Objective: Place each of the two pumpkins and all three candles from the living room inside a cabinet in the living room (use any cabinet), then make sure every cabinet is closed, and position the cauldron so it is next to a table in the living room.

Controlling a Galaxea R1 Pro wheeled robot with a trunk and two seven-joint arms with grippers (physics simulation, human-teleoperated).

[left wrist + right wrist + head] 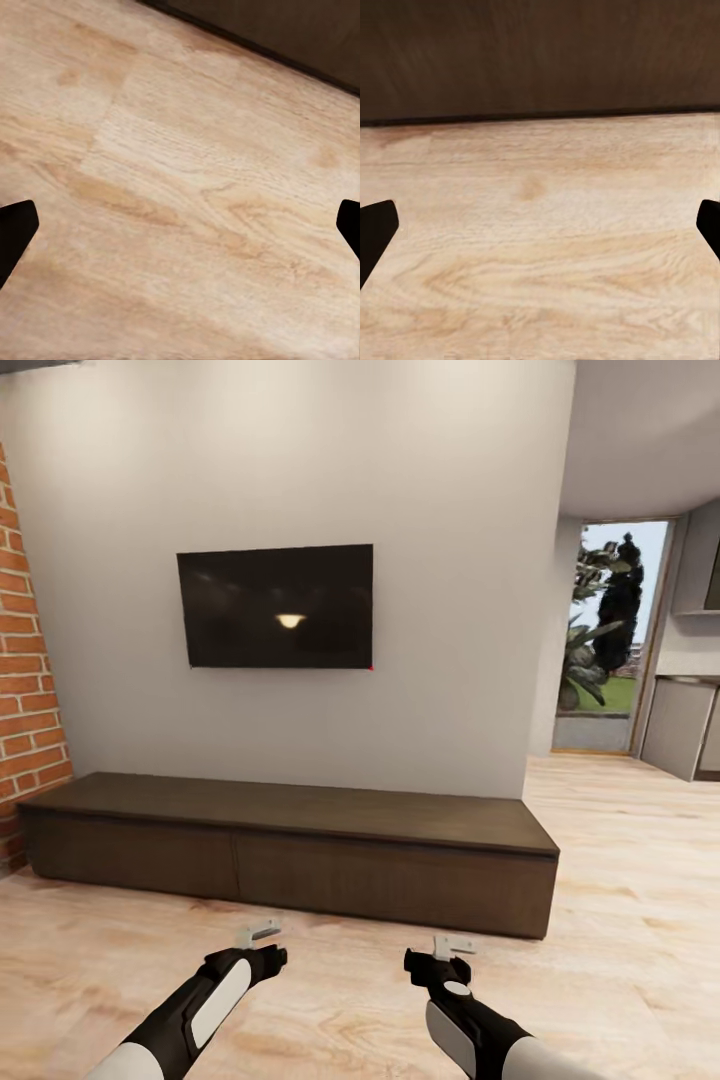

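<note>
- The cabinet [290,850] stands against the wall, both fronts closed, its long axis across the view.
- It lies straight ahead of both claws, over bare wooden floor [620,920].
- The left gripper [258,935] and the right gripper [455,946] are both spread wide and empty; the right one seems slightly nearer.

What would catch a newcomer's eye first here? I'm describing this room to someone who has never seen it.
First the black television mounted on the pale wall, with a lamp's glow reflected in it. Below it the long, low dark-brown cabinet stands closed on the light wood floor. A red brick wall edges the left, and the left gripper and right gripper hang open and empty in front.
</note>
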